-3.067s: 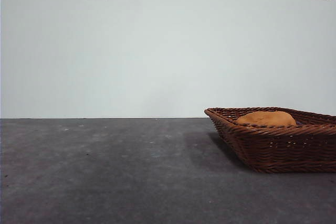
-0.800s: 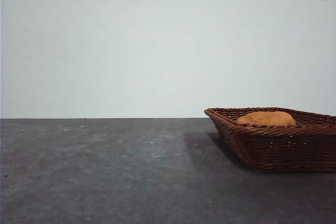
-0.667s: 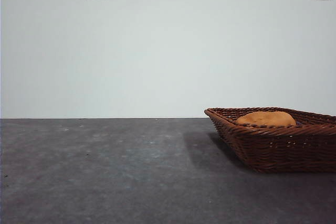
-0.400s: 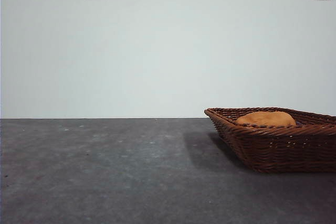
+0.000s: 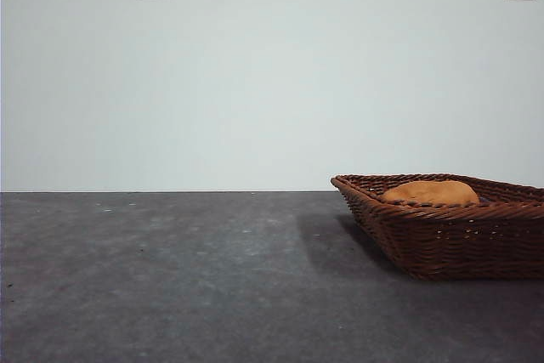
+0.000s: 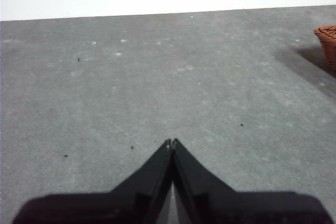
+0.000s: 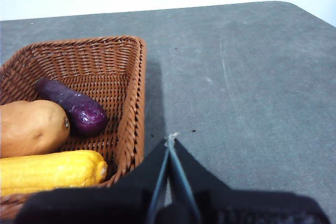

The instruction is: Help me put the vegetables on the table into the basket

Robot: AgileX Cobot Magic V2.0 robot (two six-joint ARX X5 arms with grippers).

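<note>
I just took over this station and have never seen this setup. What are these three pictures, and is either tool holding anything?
It is a two-armed robot at a dark grey table. The front view looks level across the table at a wicker basket. The other two pictures come from cameras on the wrists. The left tool is shut and holds nothing, over bare table. The right tool is also shut and holds nothing, just outside the basket. Its view shows all three vegetables lying inside: the corn cob, the tuber and the eggplant. From the front only the tuber shows above the rim.
</note>
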